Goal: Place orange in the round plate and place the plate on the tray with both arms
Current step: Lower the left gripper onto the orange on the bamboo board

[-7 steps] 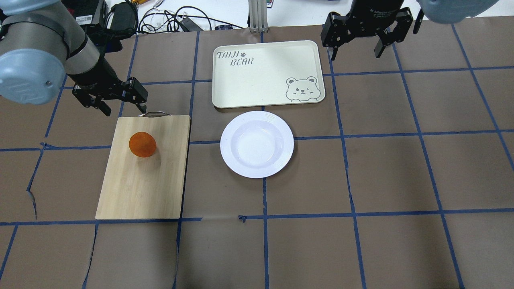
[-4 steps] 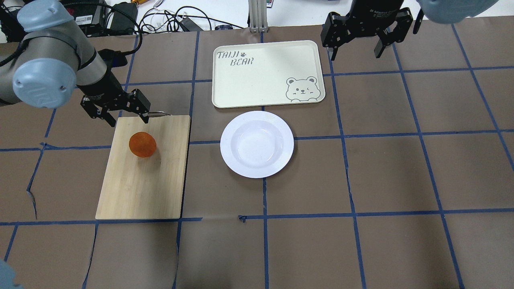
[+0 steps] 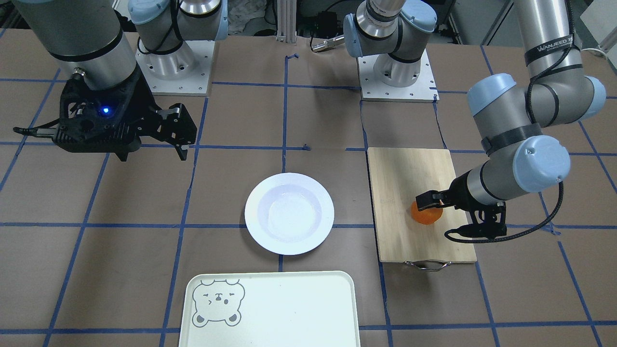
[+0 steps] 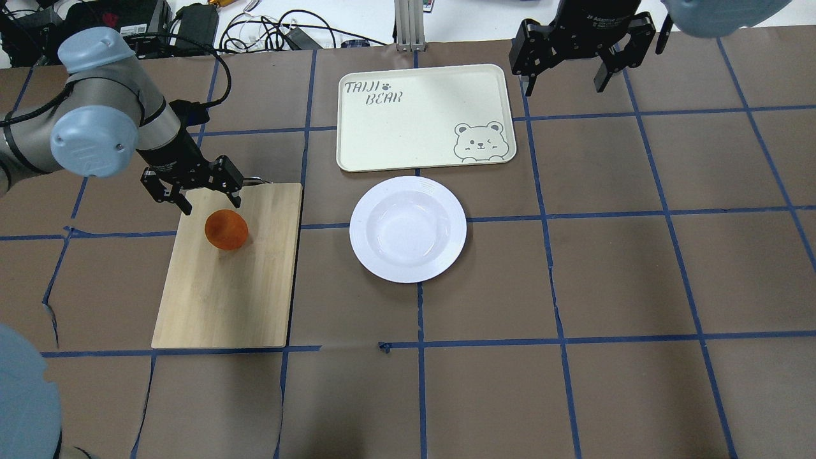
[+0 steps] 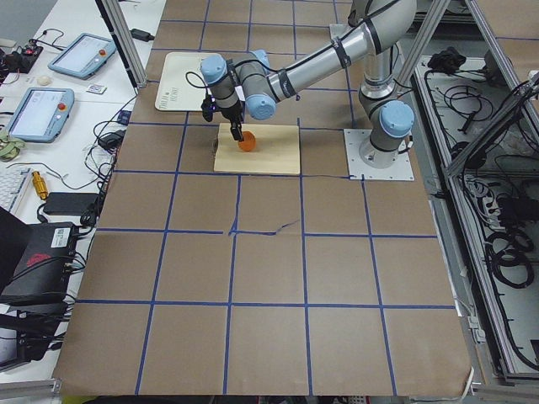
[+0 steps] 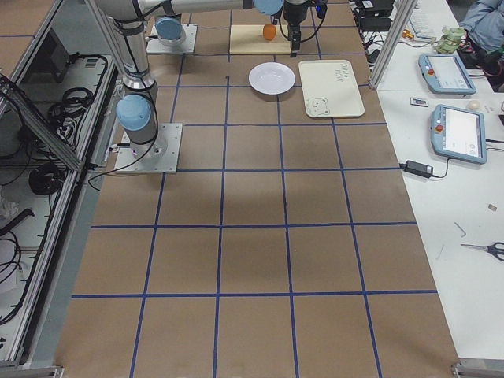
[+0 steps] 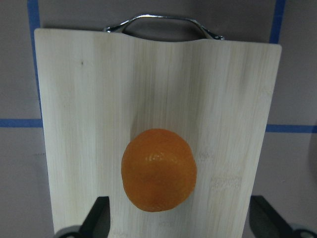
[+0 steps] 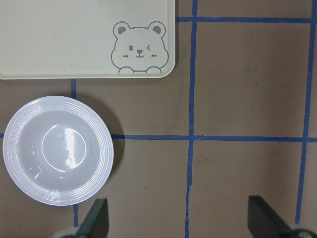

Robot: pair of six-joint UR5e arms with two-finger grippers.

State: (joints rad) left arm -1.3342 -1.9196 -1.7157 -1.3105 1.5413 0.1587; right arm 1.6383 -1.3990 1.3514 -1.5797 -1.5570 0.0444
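Note:
The orange (image 4: pixel 226 229) (image 7: pixel 158 169) (image 3: pixel 426 215) rests on the far half of a bamboo cutting board (image 4: pixel 223 293). My left gripper (image 4: pixel 211 205) (image 7: pixel 181 220) hangs open just above the orange's far side. In its wrist view one finger shows on each side of the fruit, and neither touches it. The round plate (image 4: pixel 408 264) (image 3: pixel 289 246) (image 8: pixel 20 178) lies empty at mid-table. Just beyond it lies the tray (image 4: pixel 424 118) (image 3: pixel 289 308) (image 8: pixel 59 39), also empty. My right gripper (image 4: pixel 566 81) (image 8: pixel 179 220) (image 3: pixel 153 150) is open and raised off the tray's right corner.
The cutting board's metal handle (image 4: pixel 250 181) (image 7: pixel 163 22) points away from the robot, right by the left gripper. Cables and boxes (image 4: pixel 268 29) lie beyond the table's far edge. Blue tape lines grid the brown table top (image 4: pixel 574 287).
My left gripper has come toward the robot and lower, from beside the board's handle to just over the orange, staying open. The right gripper, orange, plate and tray have not moved.

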